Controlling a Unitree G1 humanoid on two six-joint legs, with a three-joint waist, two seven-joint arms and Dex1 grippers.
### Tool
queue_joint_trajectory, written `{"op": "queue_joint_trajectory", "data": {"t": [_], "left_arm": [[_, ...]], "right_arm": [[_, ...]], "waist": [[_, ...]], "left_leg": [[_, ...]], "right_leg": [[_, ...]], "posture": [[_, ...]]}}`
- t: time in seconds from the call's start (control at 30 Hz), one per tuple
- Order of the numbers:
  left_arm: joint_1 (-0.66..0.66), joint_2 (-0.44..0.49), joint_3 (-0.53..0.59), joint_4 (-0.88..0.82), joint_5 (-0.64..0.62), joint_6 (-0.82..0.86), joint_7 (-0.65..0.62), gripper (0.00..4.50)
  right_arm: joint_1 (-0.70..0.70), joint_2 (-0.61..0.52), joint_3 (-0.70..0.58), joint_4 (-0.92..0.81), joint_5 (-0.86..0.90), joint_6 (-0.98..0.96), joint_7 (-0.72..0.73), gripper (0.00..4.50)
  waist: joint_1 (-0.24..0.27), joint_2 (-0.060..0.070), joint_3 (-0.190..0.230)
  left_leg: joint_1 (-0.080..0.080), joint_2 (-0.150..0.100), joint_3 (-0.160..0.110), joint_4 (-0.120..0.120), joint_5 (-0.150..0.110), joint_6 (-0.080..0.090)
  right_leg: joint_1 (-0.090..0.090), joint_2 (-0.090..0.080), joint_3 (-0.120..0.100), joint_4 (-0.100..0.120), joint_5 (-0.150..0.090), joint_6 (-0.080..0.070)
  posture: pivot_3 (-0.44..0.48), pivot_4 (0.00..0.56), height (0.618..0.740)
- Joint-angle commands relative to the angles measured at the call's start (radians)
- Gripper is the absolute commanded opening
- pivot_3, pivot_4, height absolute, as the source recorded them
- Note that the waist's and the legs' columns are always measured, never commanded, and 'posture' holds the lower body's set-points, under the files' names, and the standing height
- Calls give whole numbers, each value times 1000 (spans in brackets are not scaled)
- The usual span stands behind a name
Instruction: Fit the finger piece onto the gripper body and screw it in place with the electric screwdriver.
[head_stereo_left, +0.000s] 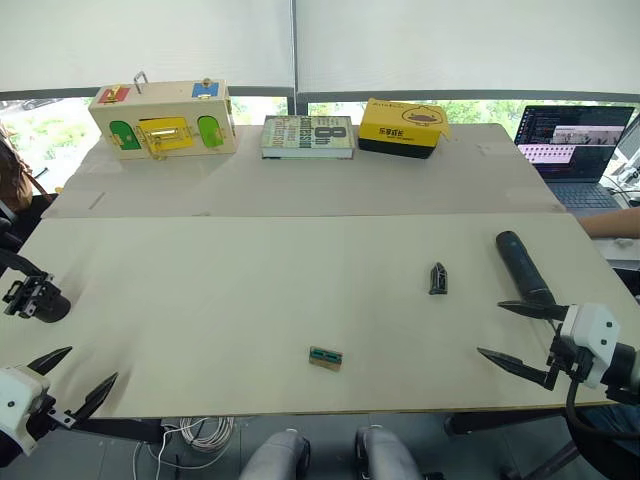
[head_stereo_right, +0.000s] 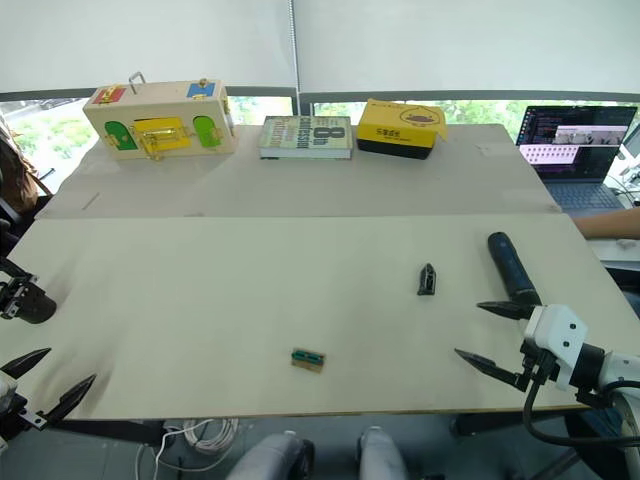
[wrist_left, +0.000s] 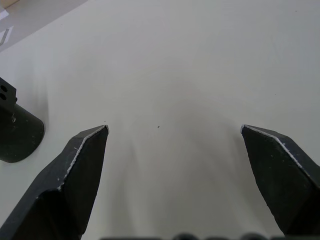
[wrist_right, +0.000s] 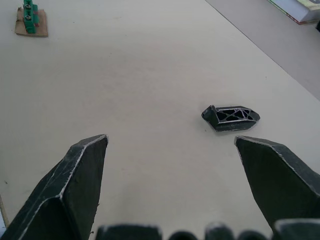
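Head camera first: nothing's assembled yet as far as I can tell. The finger piece (head_stereo_left: 437, 278) is lying loose in the open on the worktop (head_stereo_left: 250, 290). The electric screwdriver (head_stereo_left: 522, 267) lies just to the right of it, untouched, and the small green-and-tan piece (head_stereo_left: 325, 357) sits nearer the robot's edge, to the finger piece's left. The gripper body (head_stereo_left: 38, 300) is way off on the far left edge, well apart from the finger piece. Right claw (head_stereo_left: 512, 335) is spread wide, empty, near the screwdriver's closer end. Left claw (head_stereo_left: 78, 376) is spread too, holding nothing, just on the robot's side of the gripper body.

Left wrist cam: bare worktop between the open fingers, with the gripper body off to one side.

Right wrist cam: the finger piece lies ahead of the open fingers, not between them.

So I'd say fitting and screwing are all still to do.
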Motion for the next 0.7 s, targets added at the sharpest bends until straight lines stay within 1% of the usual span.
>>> {"op": "queue_joint_trajectory", "data": {"t": [0.03,0.13,0.2,0.23,0.27,0.3,0.37,0.43,0.5,0.53,0.63,0.7], "left_arm": [[-3,-5,32,-44,-29,24,36,4500],[-8,-56,79,-102,-126,108,95,4500],[4,-110,109,-103,-163,124,132,4500],[10,-129,117,-101,-171,130,146,4500],[10,-147,128,-104,-183,143,168,4500],[7,-168,146,-104,-200,155,197,4500],[4,-209,180,-106,-230,174,251,4500],[12,-257,213,-97,-252,181,304,4500],[21,-287,227,-94,-255,181,334,4500],[23,-302,230,-99,-262,184,348,4500],[21,-333,221,-119,-269,193,371,4500],[5,-334,207,-125,-238,176,395,4500]], "right_arm": [[-23,18,0,-48,41,-16,-2,4468],[-85,70,29,-130,129,8,-15,4468],[-135,129,69,-201,149,100,-132,4468],[-149,148,84,-227,150,133,-172,4468],[-158,166,96,-247,159,135,-177,4468],[-168,188,109,-268,188,116,-155,4468],[-182,229,130,-302,227,96,-144,4468],[-195,272,173,-332,248,48,-102,4468],[-201,280,214,-333,244,-41,13,4468],[-201,282,223,-324,239,-66,44,4468],[-197,283,235,-302,243,-79,70,4468],[-187,282,240,-299,248,-71,79,4468]], "waist": [[0,0,0],[-5,0,0],[-8,0,0],[-10,0,0],[-9,0,0],[-6,-1,0],[0,-1,0],[4,-1,0],[6,-2,0],[7,-2,0],[9,-4,0],[9,-6,0]], "left_leg": [[0,0,0,0,0,0],[0,0,0,0,0,0],[0,1,0,0,0,0],[0,1,0,0,0,0],[1,1,0,0,0,0],[1,1,0,0,0,0],[1,1,0,0,0,0],[0,1,0,0,-1,0],[1,1,0,0,-1,0],[1,0,0,0,-1,0],[1,0,0,1,-1,0],[1,0,1,1,-1,0]], "right_leg": [[0,0,0,0,0,0],[0,0,0,1,1,1],[0,1,1,1,1,2],[0,1,1,1,1,2],[0,1,1,1,1,2],[0,2,1,1,0,1],[-1,2,1,1,3,5],[-1,2,0,0,3,5],[0,2,0,-1,3,6],[0,2,0,-1,3,6],[1,1,0,-2,4,8],[1,1,1,-2,5,8]], "posture": [[0,150,740],[0,150,740],[0,150,740],[0,150,740],[0,150,740],[0,150,740],[0,150,740],[0,150,740],[0,150,740],[0,150,740],[0,150,740],[0,150,740]]}}
